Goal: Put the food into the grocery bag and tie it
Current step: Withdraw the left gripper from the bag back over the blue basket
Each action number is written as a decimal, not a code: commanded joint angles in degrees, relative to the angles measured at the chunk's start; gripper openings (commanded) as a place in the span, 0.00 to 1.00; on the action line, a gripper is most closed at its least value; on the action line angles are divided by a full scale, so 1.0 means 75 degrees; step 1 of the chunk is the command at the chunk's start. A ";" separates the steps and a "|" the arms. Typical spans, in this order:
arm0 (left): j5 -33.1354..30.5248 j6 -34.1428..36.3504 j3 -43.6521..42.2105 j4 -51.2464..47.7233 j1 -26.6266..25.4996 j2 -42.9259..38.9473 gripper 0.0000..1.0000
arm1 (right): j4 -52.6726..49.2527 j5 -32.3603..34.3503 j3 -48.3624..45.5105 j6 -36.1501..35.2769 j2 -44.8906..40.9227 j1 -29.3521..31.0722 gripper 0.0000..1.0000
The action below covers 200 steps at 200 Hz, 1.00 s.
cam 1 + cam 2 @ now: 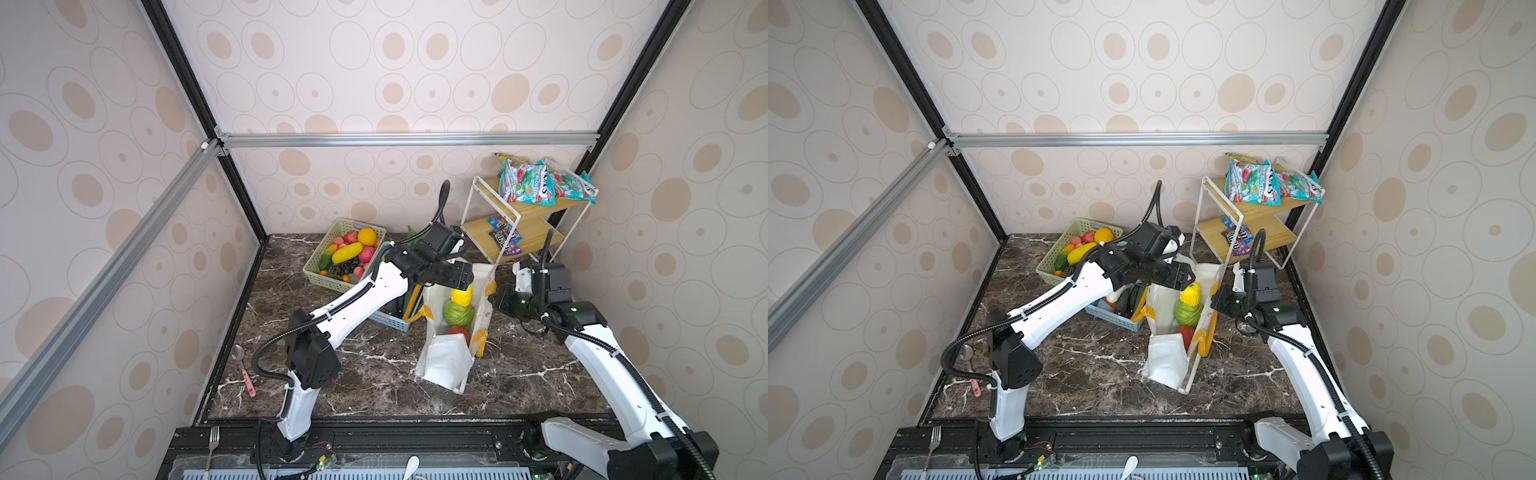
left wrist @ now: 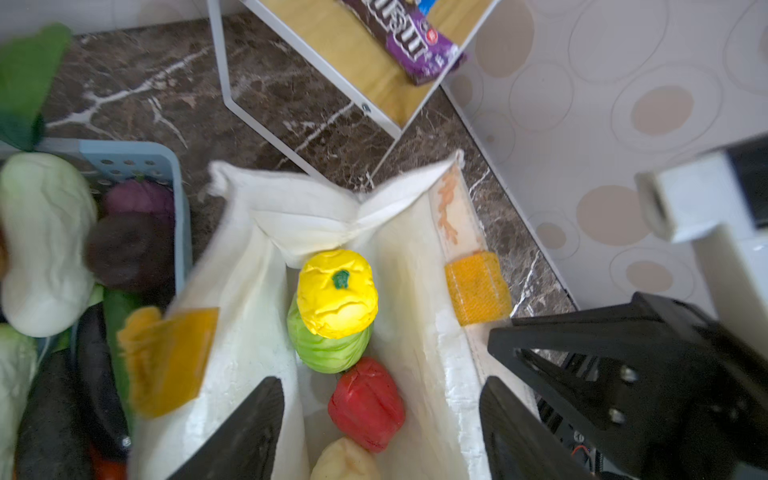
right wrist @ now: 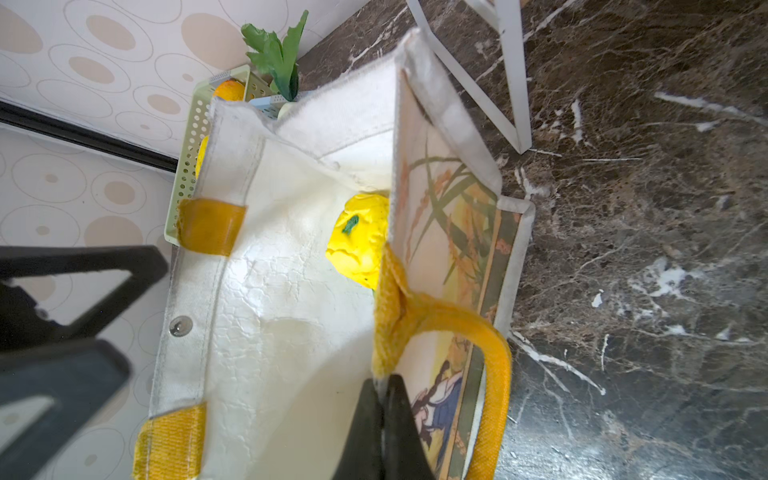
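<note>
I count four pieces of food in the one white grocery bag (image 1: pixel 444 361) on the surface (image 1: pixel 374 374): yellow knobbly fruit (image 2: pixel 337 299), green cabbage (image 2: pixel 328 353), red pepper (image 2: pixel 368 403), pale piece (image 2: pixel 345 459), with my left gripper (image 2: pixel 380 380) hovering jaws apart over its mouth and my right gripper (image 3: pixel 384 380) clamped on its rim beside a yellow handle (image 3: pixel 490 365).

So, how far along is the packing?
Done: a yellow knobbly fruit, round green cabbage and red pepper lie inside the white fabric tote. In hand: the right tool pinches its wall; the left tool hangs open above. Left: produce in the light blue plastic basket, then tying the yellow-orange handles.
</note>
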 commanded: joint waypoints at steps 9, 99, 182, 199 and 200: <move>0.0201 -0.0268 -0.0309 0.0429 0.0518 -0.0721 0.75 | -0.0097 0.0044 -0.0075 0.0007 -0.0140 -0.0028 0.00; -0.1012 -0.0112 -0.1215 0.0253 0.1797 -0.1622 0.75 | -0.0139 -0.0001 0.0059 -0.0056 -0.0037 -0.0026 0.00; -0.2843 0.0654 -0.1993 -0.0276 0.3019 -0.1697 0.75 | -0.0133 -0.0009 0.0103 -0.0058 0.0038 -0.0028 0.00; -0.2928 0.0731 -0.2191 -0.0256 0.3192 -0.1631 0.75 | -0.0144 0.0009 0.0117 -0.0077 0.0028 -0.0027 0.00; -0.2929 0.0734 -0.2204 -0.0260 0.3208 -0.1627 0.75 | -0.0144 0.0009 0.0117 -0.0077 0.0028 -0.0027 0.00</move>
